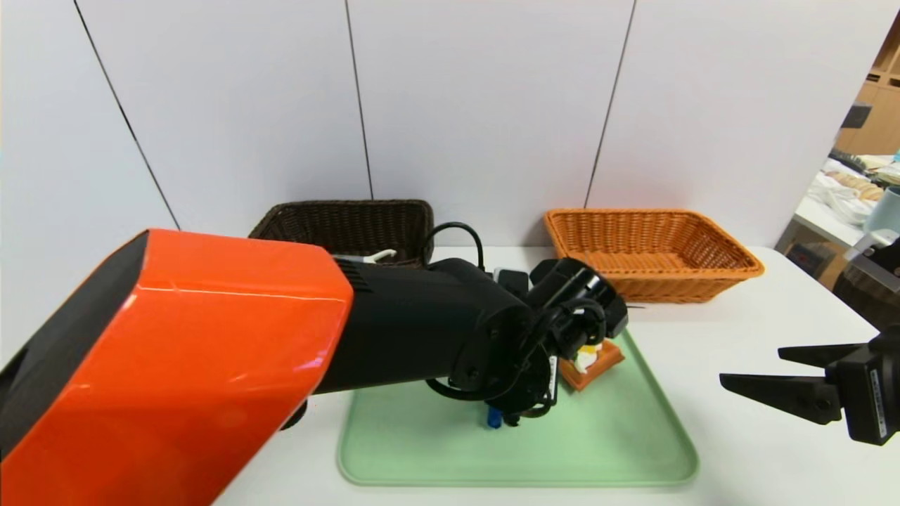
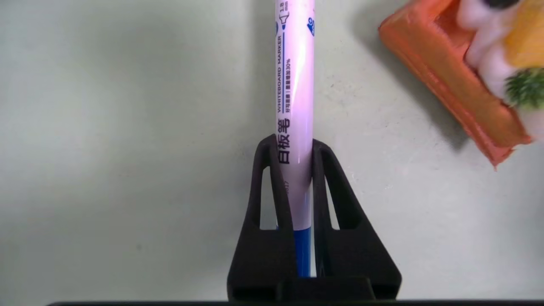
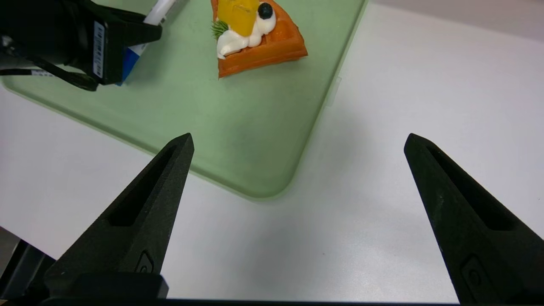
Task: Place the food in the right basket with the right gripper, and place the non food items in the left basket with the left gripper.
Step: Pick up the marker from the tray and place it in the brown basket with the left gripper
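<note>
My left gripper [image 2: 293, 146] is shut on the white marker pen [image 2: 295, 85] near its blue cap, low over the green tray [image 2: 127, 127]. In the head view only the blue cap [image 1: 493, 418] shows under that wrist. The food, a waffle toy [image 1: 594, 362] with cream and fruit, lies on the tray just beside the left gripper. My right gripper [image 1: 750, 365] hangs open and empty over the table, right of the tray. The waffle [image 3: 272, 42] lies to the left of the right gripper [image 3: 298, 138]. The white peeler [image 1: 373, 257] lies in the left basket [image 1: 351, 205].
The orange right basket [image 1: 633, 213] stands at the back right, the dark brown one at the back left, both against the wall. My left arm's orange shell [image 1: 176, 365] hides the table's left side. Other furniture stands past the table's right edge.
</note>
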